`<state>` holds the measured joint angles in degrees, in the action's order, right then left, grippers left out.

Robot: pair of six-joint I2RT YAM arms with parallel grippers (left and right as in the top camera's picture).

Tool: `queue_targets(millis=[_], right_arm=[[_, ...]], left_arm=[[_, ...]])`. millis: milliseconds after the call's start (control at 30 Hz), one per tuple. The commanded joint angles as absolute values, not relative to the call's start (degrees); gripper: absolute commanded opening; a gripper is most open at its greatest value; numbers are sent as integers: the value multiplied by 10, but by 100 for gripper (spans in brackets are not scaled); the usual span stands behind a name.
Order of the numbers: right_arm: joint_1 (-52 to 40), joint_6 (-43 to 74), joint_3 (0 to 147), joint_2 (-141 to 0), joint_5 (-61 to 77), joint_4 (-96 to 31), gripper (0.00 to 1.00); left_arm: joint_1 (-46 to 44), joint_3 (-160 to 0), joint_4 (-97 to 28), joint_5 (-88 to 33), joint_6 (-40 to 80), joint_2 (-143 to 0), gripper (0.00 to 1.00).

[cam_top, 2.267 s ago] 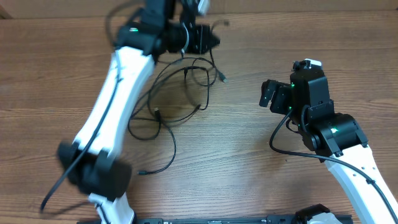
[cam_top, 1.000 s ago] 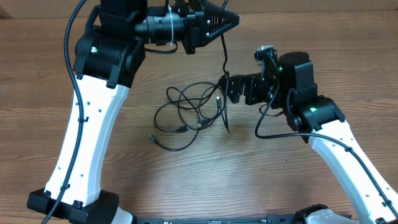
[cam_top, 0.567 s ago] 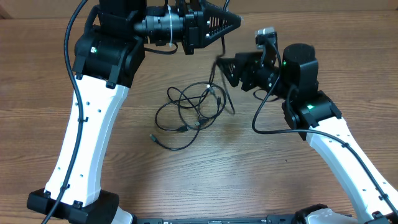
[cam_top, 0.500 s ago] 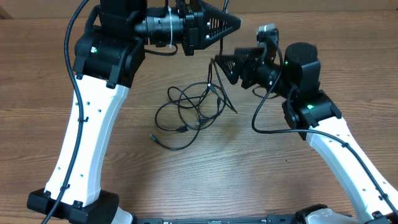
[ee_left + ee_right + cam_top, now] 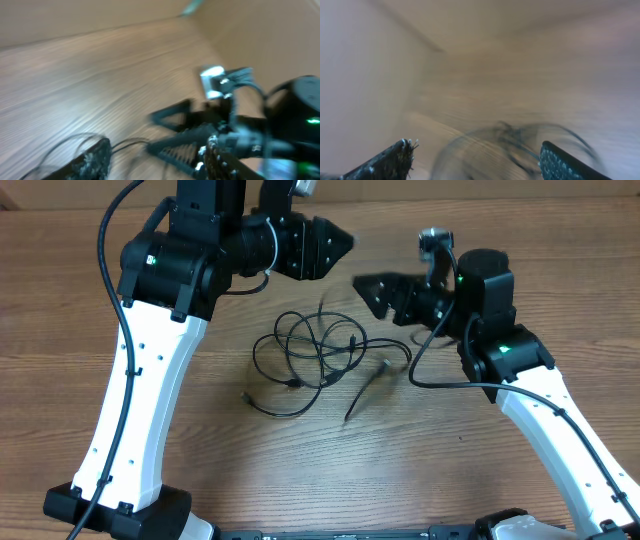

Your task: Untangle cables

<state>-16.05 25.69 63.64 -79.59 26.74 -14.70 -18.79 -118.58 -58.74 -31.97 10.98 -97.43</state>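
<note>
The cables (image 5: pixel 312 348) lie as a loose tangle of thin black loops on the wooden table, between the two arms. One strand (image 5: pixel 364 388) with a small plug is still falling at the tangle's right side. My left gripper (image 5: pixel 338 240) hovers above and behind the tangle, open, with nothing between its fingers. My right gripper (image 5: pixel 372 292) hangs to the tangle's upper right, also open and empty. In the left wrist view, blurred, the left gripper (image 5: pixel 155 161) has its jaws apart and a cable strand (image 5: pixel 127 145) shows beneath. The right wrist view is blurred too: the right gripper (image 5: pixel 477 161) stands wide, with the cables (image 5: pixel 520 140) beyond it.
The wooden table (image 5: pixel 80 330) fills the overhead view. My left arm's white link (image 5: pixel 140 410) slants across the left side, and the right arm's link (image 5: pixel 560 430) crosses the lower right. A thick arm cable (image 5: pixel 430 365) loops off the right arm.
My left gripper has opened and let go of the strand it held up; that strand is still falling to the table. The right gripper has moved in toward the middle.
</note>
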Motion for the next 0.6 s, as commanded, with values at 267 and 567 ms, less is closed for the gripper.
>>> queue_targets(millis=[267, 567], right_arm=[[-112, 178, 644, -795, 48, -318, 86], [-112, 145, 644, -794, 56, -340, 95]], left_arm=[[-191, -1169, -706, -79, 93, -1008, 64], [-192, -1160, -779, -93, 194, -1110, 65]])
